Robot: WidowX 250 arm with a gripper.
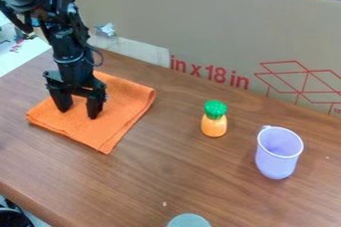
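Brown cardboard (200, 27) w/ red lines stood at the back of the wood table (153, 176). My gripper (79, 114) hung pointing down over the orange cloth (126, 104), on the L side of my cam view. Its two fingers were wide apart w/ nothing held btwn them; I couldn't tell if the tips touched the cloth. I saw a toy pineapple (214, 126), green top & orange body, upright near the mid. A light purple cup (275, 164) stood to its R, & a round gray-green thing (189, 221) poked in at the bottom edge.
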